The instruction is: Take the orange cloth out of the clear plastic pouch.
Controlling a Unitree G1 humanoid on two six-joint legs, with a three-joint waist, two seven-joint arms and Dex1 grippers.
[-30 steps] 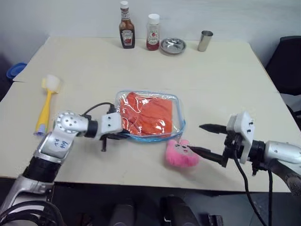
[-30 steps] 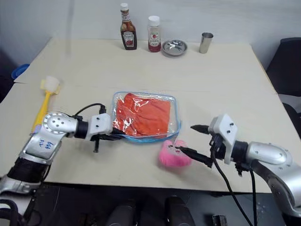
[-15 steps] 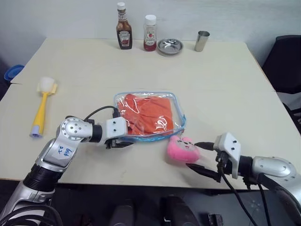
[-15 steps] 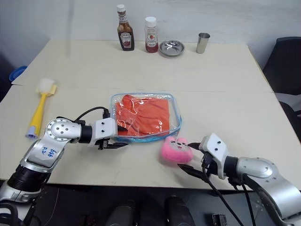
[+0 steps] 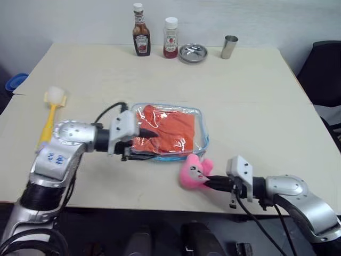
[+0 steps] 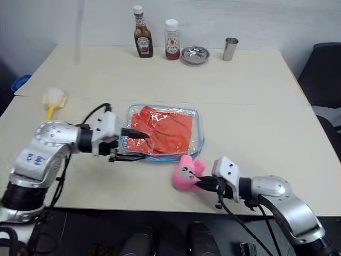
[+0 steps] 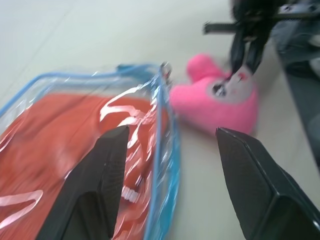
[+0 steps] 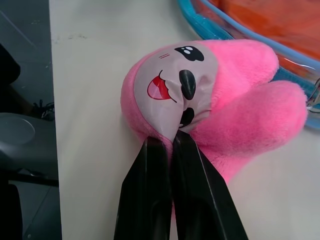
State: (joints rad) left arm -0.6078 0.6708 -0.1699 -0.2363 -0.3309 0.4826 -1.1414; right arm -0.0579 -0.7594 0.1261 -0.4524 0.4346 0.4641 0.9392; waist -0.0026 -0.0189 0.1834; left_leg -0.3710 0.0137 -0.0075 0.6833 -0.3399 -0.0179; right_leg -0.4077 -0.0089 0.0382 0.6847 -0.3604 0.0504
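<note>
Orange cloth point(image 5: 165, 129): one, inside one clear pouch point(image 5: 202, 128); two bottles point(image 5: 140, 37).

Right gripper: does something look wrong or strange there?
Yes. The right gripper is shut on the pink plush toy, pinching its face fabric, though this toy is not the orange cloth, which lies inside the clear plastic pouch.

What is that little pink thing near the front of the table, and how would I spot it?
On the beige table, find the clear plastic pouch holding the orange cloth. Against its near corner lies a pink plush toy, the right tool pinching it. It alone is pink, with a printed face.
</note>
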